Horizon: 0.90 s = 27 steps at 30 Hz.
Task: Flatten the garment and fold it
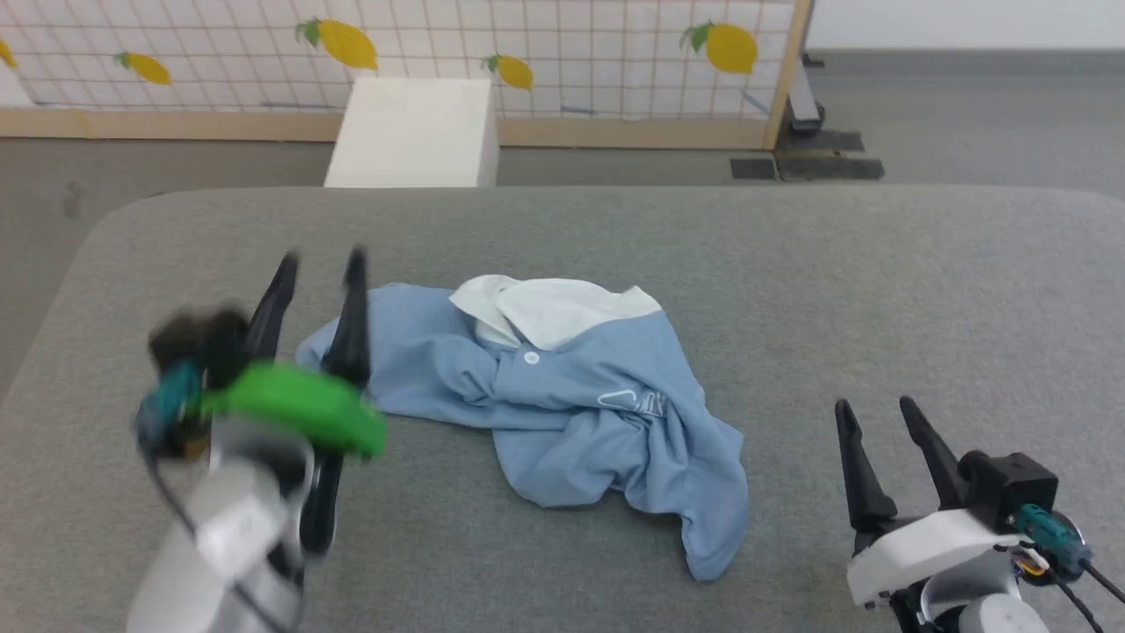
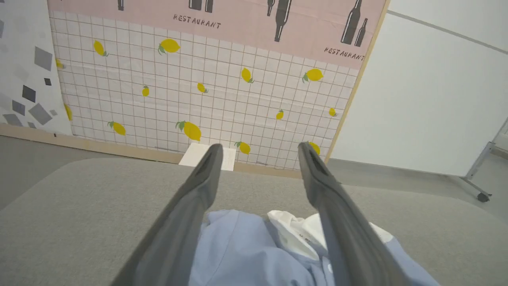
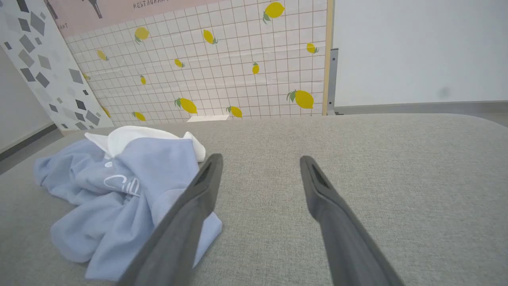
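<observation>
A gray, felt-like padded surface (image 1: 791, 264) with rounded corners lay before me. A lemon-print tiled panel (image 1: 615, 53) and a white box (image 1: 413, 132) stood behind it. The soft blue garment (image 1: 571, 396) lay crumpled mid-surface. My left gripper (image 1: 322, 258) hung spread over its edge, empty. My right gripper (image 1: 874, 406) was spread too, nearby.

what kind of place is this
Likely a staged test area, not a real restaurant: a wood-framed lemon-print panel lettered RESTAURANT, a bare white wall beside it, and a grey padded surface holding the garment.
</observation>
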Available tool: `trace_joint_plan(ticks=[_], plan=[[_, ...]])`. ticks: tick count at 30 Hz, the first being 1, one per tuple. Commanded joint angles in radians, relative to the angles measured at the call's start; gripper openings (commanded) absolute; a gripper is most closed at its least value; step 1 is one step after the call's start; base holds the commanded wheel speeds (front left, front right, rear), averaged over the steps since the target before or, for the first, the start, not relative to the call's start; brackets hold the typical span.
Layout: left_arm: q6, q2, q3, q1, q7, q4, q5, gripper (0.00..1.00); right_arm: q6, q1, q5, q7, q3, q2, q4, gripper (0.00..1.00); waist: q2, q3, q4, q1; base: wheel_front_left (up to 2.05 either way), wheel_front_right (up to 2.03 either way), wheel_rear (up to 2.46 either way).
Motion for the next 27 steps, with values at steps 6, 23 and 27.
trace_joint_plan(ticks=[6,23,27], plan=[[0.091,-0.014,0.045,0.228,-0.101,-0.054,0.051,1.00,-0.002,0.010,-0.023,0.231,-0.021,0.000,0.041,1.00,0.0000,-0.016,0.047,0.0001,0.00,0.00,0.00],[0.103,-0.075,0.038,0.278,-0.111,-0.106,0.057,1.00,-0.002,-0.311,-0.163,0.772,0.171,-0.054,0.322,1.00,0.0000,0.100,0.161,0.0001,0.00,0.00,0.00],[0.102,-0.080,0.036,0.274,-0.111,-0.100,0.053,1.00,-0.002,-0.331,-0.123,0.759,0.186,-0.058,0.367,0.23,0.0000,0.108,0.158,0.0001,0.00,0.00,0.00]])
